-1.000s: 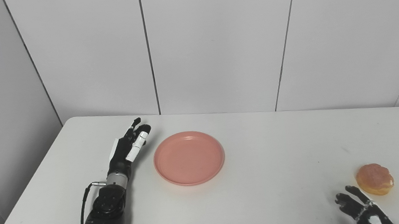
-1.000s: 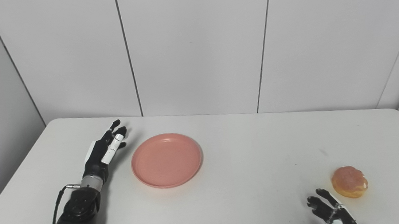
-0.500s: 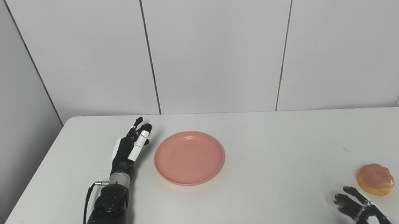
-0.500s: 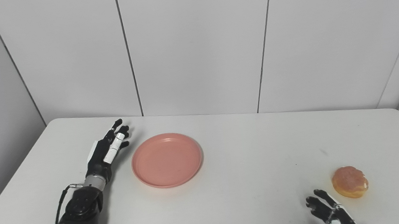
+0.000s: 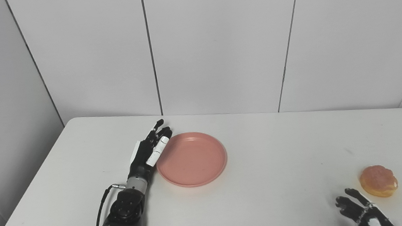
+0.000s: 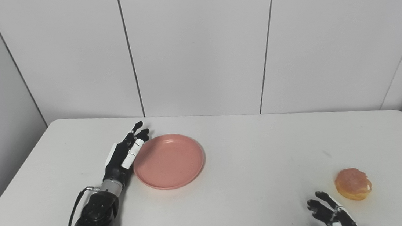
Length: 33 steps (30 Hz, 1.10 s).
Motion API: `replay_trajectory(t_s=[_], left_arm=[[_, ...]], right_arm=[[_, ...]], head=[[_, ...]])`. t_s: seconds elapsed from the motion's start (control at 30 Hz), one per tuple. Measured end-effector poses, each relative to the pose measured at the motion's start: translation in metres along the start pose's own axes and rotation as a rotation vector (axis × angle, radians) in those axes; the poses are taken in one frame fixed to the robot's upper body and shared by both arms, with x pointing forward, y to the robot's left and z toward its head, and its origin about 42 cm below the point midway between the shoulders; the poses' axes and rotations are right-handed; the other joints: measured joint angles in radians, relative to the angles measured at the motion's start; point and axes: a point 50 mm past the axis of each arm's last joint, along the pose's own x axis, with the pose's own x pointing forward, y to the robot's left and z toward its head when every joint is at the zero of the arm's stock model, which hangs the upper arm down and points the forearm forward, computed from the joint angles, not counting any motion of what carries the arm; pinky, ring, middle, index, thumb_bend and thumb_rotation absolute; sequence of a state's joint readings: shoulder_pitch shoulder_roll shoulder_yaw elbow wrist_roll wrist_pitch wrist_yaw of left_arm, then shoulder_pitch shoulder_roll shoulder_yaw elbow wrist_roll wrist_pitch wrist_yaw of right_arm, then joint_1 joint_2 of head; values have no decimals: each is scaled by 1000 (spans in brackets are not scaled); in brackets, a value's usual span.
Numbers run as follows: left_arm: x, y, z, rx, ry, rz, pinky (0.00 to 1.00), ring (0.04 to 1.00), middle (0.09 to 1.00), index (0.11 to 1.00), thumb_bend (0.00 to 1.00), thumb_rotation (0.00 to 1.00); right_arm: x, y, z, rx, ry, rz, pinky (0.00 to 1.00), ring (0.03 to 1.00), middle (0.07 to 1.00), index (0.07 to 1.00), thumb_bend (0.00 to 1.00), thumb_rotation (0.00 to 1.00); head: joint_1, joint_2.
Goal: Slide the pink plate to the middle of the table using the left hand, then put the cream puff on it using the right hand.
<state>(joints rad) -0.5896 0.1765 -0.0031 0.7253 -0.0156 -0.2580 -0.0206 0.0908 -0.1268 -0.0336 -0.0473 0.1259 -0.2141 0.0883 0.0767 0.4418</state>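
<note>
A round pink plate (image 5: 191,159) lies flat on the white table (image 5: 266,180), left of the middle. My left hand (image 5: 149,152) stands open with fingers stretched out, pressed against the plate's left rim. A golden cream puff (image 5: 378,181) sits near the table's right front corner. Just left of and below the puff, my right hand (image 5: 360,211) is open with nothing in it, partly cut off by the bottom edge.
Grey panelled walls stand behind and to the left of the table. The table's far edge runs along the back wall, and its left edge slants toward the bottom left corner.
My left hand has moved right across the table and now touches the plate's left rim. The plate, the cream puff and my right hand have hardly shifted.
</note>
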Motion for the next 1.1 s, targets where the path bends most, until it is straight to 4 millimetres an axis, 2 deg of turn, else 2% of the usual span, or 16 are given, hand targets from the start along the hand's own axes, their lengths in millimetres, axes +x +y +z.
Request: replay_trajectory(t_s=[0.27, 0.33, 0.6, 0.83, 0.87, 0.97, 1.03, 1.1], left_arm=[[3, -22, 1, -10, -24, -55, 776, 843, 847, 878, 845, 802], [5, -29, 2, -14, -28, -70, 762, 836, 842, 875, 880, 808], [9, -57, 7, -46, -41, -114, 763, 822, 839, 877, 899, 798], [6, -79, 14, -80, -53, -167, 770, 829, 833, 871, 872, 773], [4, -84, 15, -84, -55, -183, 769, 827, 833, 869, 866, 770], [1, -99, 18, -103, -53, -219, 777, 827, 838, 876, 873, 763], [-2, -102, 19, -107, -55, -232, 779, 828, 841, 881, 873, 757], [-5, -103, 20, -107, -56, -250, 777, 829, 840, 878, 880, 749]], right_arm=[[-1, 0, 0, -4, 6, -5, 793, 778, 749, 796, 783, 897], [-1, 0, 0, -5, 8, -5, 788, 774, 747, 794, 789, 892], [1, 4, 2, -23, 18, 1, 786, 779, 748, 795, 798, 899], [2, 16, 6, -32, 41, 9, 792, 778, 749, 800, 797, 890], [2, 19, 7, -30, 47, 10, 794, 780, 751, 805, 796, 890], [3, 35, 9, -14, 59, 36, 793, 782, 757, 811, 803, 895], [2, 45, 10, -9, 66, 49, 791, 782, 760, 813, 798, 897], [2, 55, 12, -2, 75, 54, 792, 784, 765, 820, 784, 899]], head=[[-14, 8], [-17, 11], [-40, 26], [-117, 58], [-145, 66], [-204, 81], [-204, 81], [-259, 106]])
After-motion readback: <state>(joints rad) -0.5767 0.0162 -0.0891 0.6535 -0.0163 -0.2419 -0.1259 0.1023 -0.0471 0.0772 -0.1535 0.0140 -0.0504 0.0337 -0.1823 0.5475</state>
